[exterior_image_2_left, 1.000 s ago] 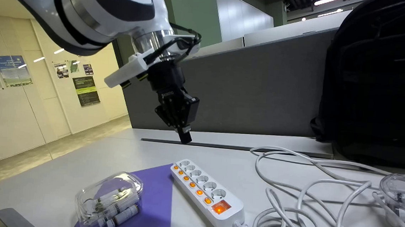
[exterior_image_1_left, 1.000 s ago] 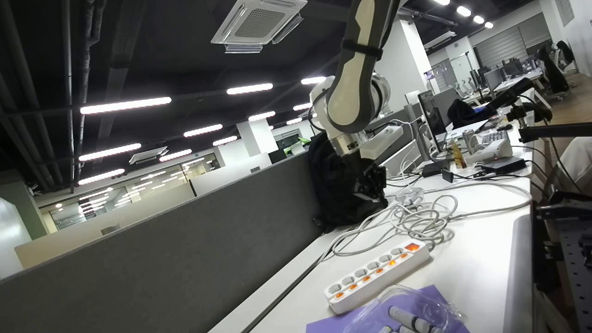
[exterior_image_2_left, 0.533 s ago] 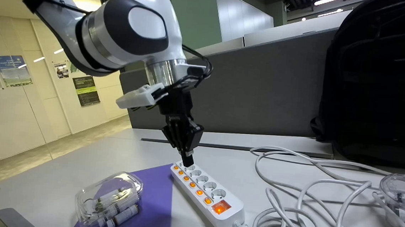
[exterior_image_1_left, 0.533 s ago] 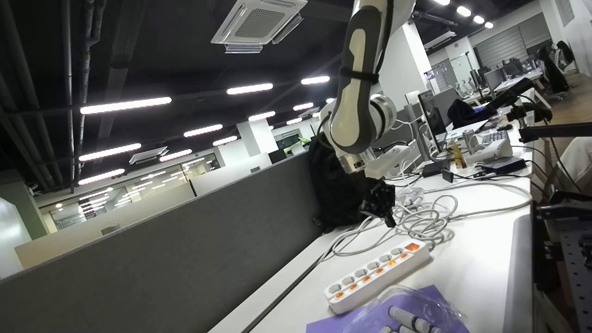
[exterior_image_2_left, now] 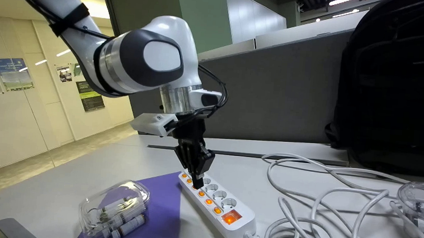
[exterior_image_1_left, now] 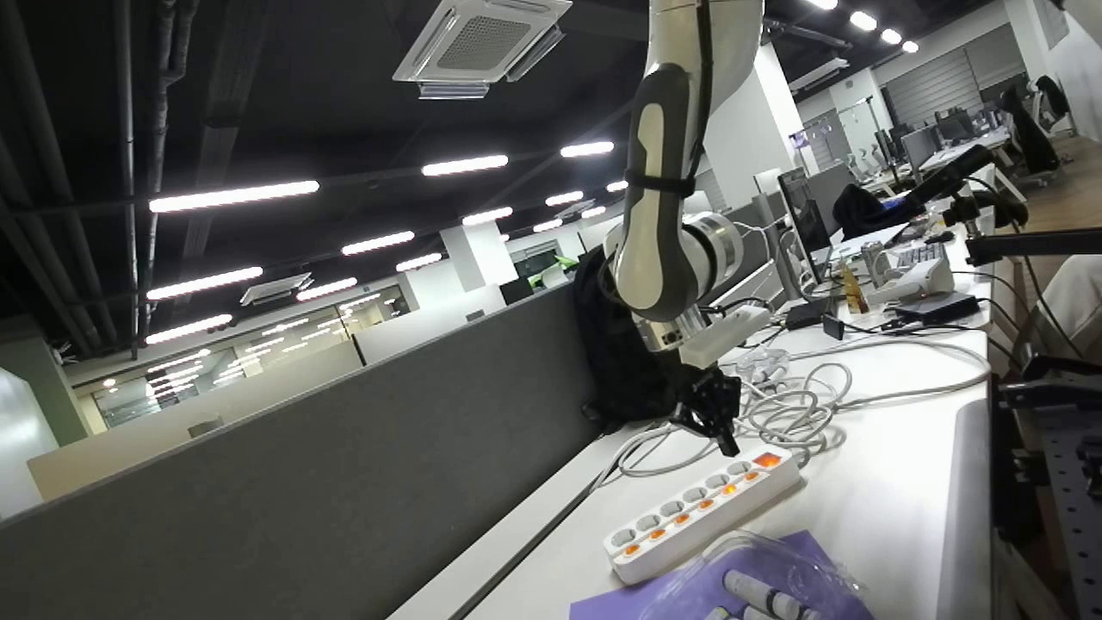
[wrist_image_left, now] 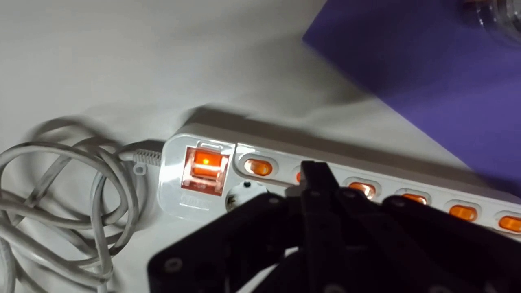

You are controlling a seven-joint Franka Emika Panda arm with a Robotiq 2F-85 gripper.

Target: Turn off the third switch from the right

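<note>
White power strip (exterior_image_1_left: 710, 520) laid on bench (exterior_image_1_left: 895, 430) in exterior view, third small switch from right (exterior_image_1_left: 706, 505) set mid-row, uncovered. In exterior view, end effector (exterior_image_2_left: 197, 185) held above strip. In wrist view, fingertips (wrist_image_left: 310, 173) pressed together (presumably for poking single switch).

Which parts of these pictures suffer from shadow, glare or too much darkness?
Wrist view: dark shadow along the upper edge of the power strip, glare on its white top, the gripper nearly black; in an exterior view, the ceiling lights blown out white.
</note>
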